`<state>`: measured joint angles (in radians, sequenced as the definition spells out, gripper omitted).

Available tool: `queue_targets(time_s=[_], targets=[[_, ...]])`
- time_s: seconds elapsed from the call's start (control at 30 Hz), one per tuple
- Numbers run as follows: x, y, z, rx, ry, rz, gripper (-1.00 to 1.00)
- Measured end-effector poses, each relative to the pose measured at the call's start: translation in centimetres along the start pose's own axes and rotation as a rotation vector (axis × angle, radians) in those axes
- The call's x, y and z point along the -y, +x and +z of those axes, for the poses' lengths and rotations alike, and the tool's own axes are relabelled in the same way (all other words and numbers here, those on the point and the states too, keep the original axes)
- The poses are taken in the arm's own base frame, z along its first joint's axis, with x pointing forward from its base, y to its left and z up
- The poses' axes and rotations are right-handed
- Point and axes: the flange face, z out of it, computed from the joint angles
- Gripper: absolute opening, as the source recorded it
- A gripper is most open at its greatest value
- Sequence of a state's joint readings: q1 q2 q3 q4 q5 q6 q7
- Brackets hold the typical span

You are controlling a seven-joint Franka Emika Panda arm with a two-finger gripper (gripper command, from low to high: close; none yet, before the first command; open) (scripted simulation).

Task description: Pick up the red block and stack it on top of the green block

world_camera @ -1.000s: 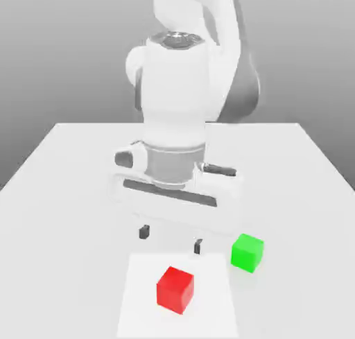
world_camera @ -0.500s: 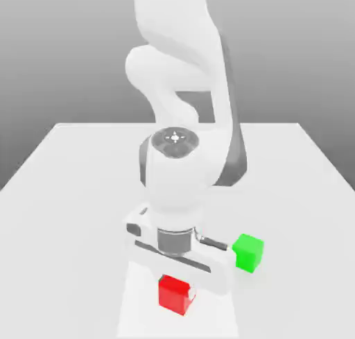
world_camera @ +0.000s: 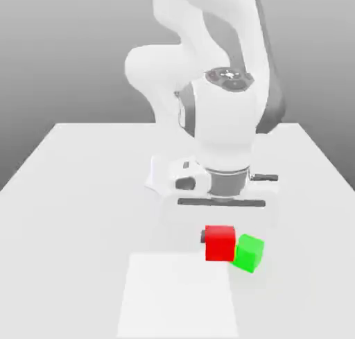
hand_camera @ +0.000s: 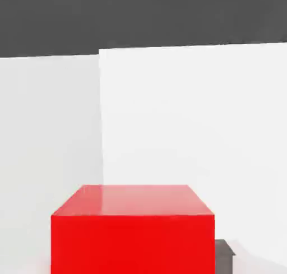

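In the exterior view my gripper [world_camera: 220,224] hangs under the white hand and is shut on the red block [world_camera: 220,246]. It holds the block off the table, just to the exterior view's left of the green block [world_camera: 249,254]. The red cube overlaps the green one's near edge in that view, and I cannot tell whether they touch. The hand view shows the red block [hand_camera: 132,233] close up, with one dark fingertip [hand_camera: 225,254] against its side. The green block rests on the table.
A paler white rectangle [world_camera: 177,296] lies on the white table [world_camera: 76,192] near the front edge, to the exterior view's left of the blocks. The arm's body [world_camera: 208,46] rises behind the hand at the table's far side.
The hand came down onto the red block on the pale rectangle and took hold of it. It has since risen and carried it toward the exterior view's right, up beside the green block.
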<state>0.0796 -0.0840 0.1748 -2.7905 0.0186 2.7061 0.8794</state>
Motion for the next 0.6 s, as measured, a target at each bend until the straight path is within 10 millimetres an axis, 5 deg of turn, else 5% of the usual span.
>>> queue_targets(time_s=[0.23,0.47,0.5,0.6], targets=[[0.7,-6.8,-1.2,0.003,0.005,-0.431,-1.0],[0.9,-7.7,4.0,0.002,0.004,-0.492,-1.0],[0.8,-7.7,4.8,0.002,0.005,-0.492,1.0],[0.7,-7.6,4.8,0.002,0.005,-0.488,1.0]])
